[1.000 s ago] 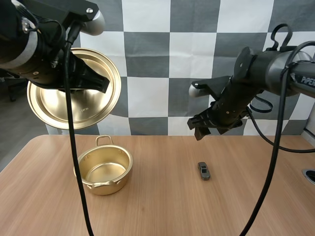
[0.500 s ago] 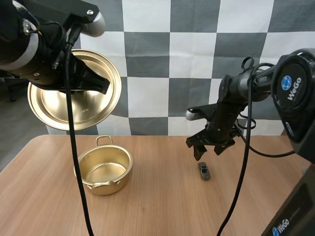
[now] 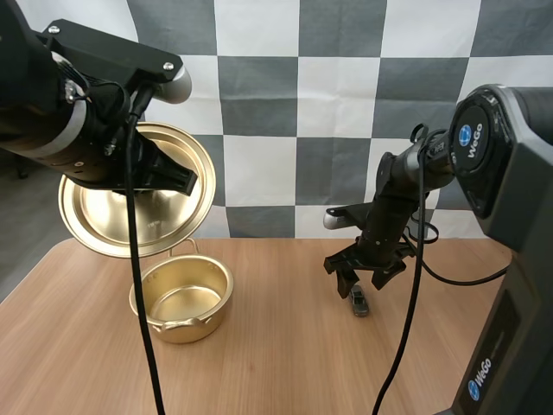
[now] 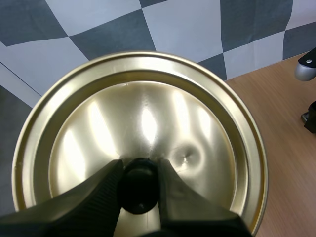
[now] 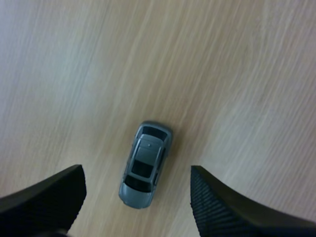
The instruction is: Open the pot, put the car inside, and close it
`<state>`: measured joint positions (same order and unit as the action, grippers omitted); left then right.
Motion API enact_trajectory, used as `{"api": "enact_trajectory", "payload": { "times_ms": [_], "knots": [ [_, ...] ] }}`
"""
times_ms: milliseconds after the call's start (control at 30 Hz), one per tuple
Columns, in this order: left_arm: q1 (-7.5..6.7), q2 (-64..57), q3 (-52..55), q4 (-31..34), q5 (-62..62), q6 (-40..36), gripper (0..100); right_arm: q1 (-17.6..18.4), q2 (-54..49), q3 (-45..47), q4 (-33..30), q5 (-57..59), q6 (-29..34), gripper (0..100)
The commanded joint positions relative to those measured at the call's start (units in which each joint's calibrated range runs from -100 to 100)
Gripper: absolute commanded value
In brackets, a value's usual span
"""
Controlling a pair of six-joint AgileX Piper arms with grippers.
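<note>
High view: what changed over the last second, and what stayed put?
The right gripper came down from above the table to just over the car, its fingers open on either side of it, not gripping yet. The left gripper, shut on the knob of the lid, carried it slightly lower. The pot and car stayed put.

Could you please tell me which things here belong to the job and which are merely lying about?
Belongs to the job: pot, open on the table; lid, held up by the left pincer; car, on the table under the open right pincer.
Not part of it: only the table itself.
</note>
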<state>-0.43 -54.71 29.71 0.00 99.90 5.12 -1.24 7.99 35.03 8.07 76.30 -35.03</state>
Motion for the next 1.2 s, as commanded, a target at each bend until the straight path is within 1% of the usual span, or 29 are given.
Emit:
{"api": "enact_trajectory", "payload": {
  "times_ms": [0, 300, 567, 900, 933, 967, 1000, 1033, 1067, 1167],
  "knots": [
    [0.0, 0.05, 0.08, 0.0, 0.1, -0.05, 0, -0.06, 2.06, 0.01, 1.57, -1.09, -1.69, 100],
    [0.0, -0.06, 0.08, 0.0, 0.1, -0.05, 0, -0.06, 6.73, 0.01, 1.45, -2.91, -2.25, 100],
    [0.0, -0.07, 0.08, 0.0, 0.1, -0.05, 0, -0.06, 6.85, 0.01, 1.1, -7.37, -3.37, 100],
    [0.0, -0.07, 0.08, 0.0, 0.1, -0.05, 0, -0.06, 6.85, 0.01, 1.1, -7.53, -3.37, 100],
    [0.0, -0.07, 0.08, 0.0, 0.1, -0.05, 0, -0.06, 6.85, 0.01, 1.1, -7.53, -3.37, 93],
    [0.0, -0.07, 0.08, 0.0, 0.1, -0.05, 0, -0.14, 6.85, 0.01, 1.1, -7.53, -3.37, 72],
    [0.0, -0.07, 0.08, 0.0, 0.1, -0.05, 0, -0.32, 6.85, 0.01, 1.2, -7.53, -3.11, 47],
    [0.0, -0.07, 0.08, 0.0, 0.1, -0.05, 0, -0.47, 6.85, 0.01, 1.34, -7.53, -2.98, 17],
    [0.0, -0.07, 0.08, 0.0, 0.1, -0.05, 0, -0.73, 6.85, 0.01, 1.48, -7.53, -2.98, 0],
    [0.0, -0.45, 0.08, 0.0, 0.1, -0.05, 0, -1.72, 6.85, 0.01, 1.69, -7.53, -2.66, 0]
  ]
}}
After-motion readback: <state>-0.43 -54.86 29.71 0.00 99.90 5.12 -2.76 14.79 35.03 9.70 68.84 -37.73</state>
